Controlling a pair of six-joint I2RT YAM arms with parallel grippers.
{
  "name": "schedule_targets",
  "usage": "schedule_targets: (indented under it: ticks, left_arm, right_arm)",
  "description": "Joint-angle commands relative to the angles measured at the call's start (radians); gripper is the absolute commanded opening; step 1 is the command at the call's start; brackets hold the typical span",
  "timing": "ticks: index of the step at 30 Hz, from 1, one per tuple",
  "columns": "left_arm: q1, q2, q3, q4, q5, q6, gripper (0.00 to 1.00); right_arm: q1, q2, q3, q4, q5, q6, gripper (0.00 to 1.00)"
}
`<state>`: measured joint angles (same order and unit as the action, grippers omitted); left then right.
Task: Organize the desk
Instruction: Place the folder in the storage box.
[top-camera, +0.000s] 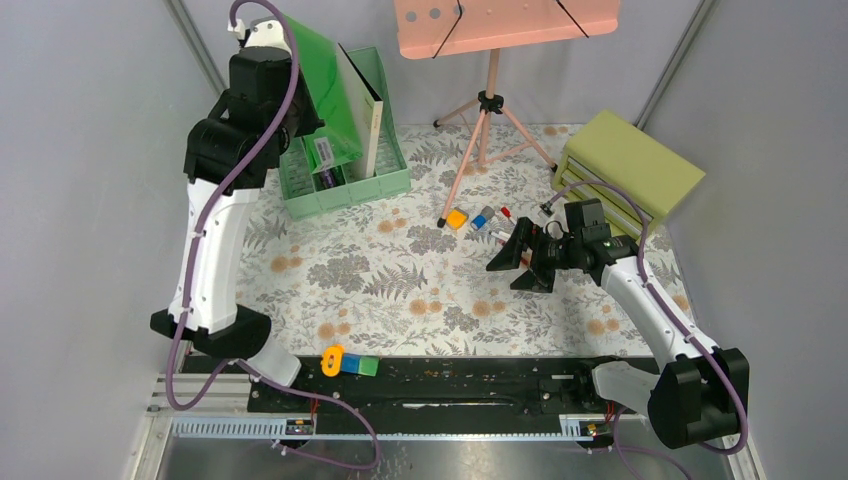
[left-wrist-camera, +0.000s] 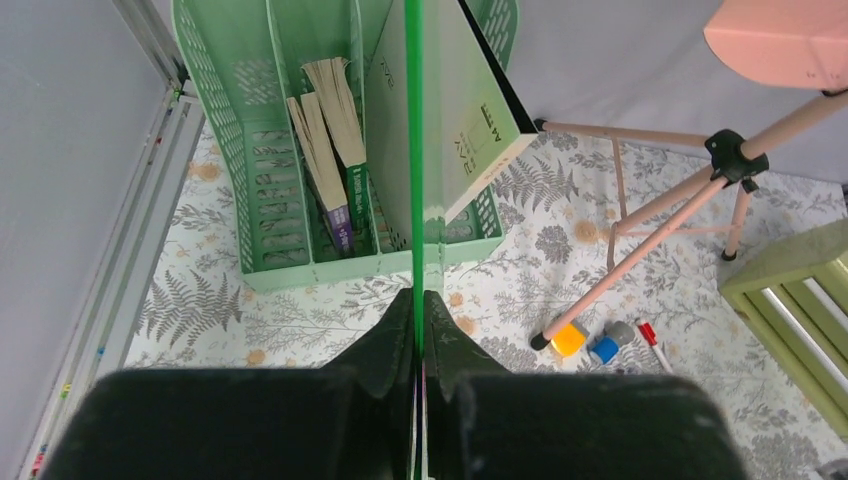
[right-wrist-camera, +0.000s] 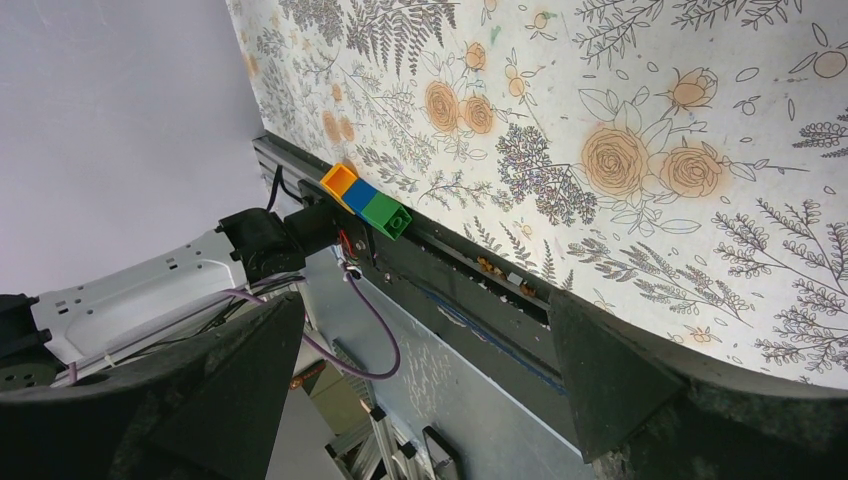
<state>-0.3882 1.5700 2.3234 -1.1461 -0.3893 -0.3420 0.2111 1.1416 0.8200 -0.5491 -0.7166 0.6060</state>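
Note:
The desk (top-camera: 400, 285) is a flowered, fern-print tabletop. My left gripper (left-wrist-camera: 418, 300) is shut on the edge of a thin translucent green folder (left-wrist-camera: 415, 150). It holds the folder (top-camera: 325, 85) upright and tilted over the green file rack (top-camera: 345, 190) at the back left. The rack (left-wrist-camera: 300, 265) has two paperbacks and a white-covered book (left-wrist-camera: 460, 120) in its slots. My right gripper (top-camera: 516, 268) hovers open over the right middle of the desk, turned on its side. In the right wrist view the gripper (right-wrist-camera: 425, 330) has nothing between its fingers.
A pink music stand (top-camera: 505, 25) on a tripod (top-camera: 490, 105) stands at the back. An orange block (top-camera: 457, 218), a blue block (top-camera: 482, 218) and a red marker (top-camera: 505, 213) lie near the olive drawer box (top-camera: 628, 165). Stacked toy bricks (top-camera: 348, 362) sit on the front rail.

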Motion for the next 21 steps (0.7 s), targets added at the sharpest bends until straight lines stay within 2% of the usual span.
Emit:
schedule_targets:
  ticks: [1,8,12,21]
  left_arm:
    - [0.030,0.018,0.007,0.141,0.019,-0.067,0.00]
    - [0.049,0.051,-0.048,0.157,0.027,-0.070,0.00]
    - [0.075,0.068,-0.088,0.187,0.080,-0.060,0.00]
    - [0.104,0.145,-0.089,0.211,0.113,-0.029,0.00]
  right_arm:
    - [0.005,-0.004,0.003,-0.013,0.011,-0.015,0.99]
    - [0.005,0.010,-0.002,-0.012,0.012,-0.017,1.00]
    - [0.005,0.011,-0.003,-0.013,0.006,-0.018,0.99]
    - [0.005,0.011,-0.014,-0.014,-0.009,-0.021,1.00]
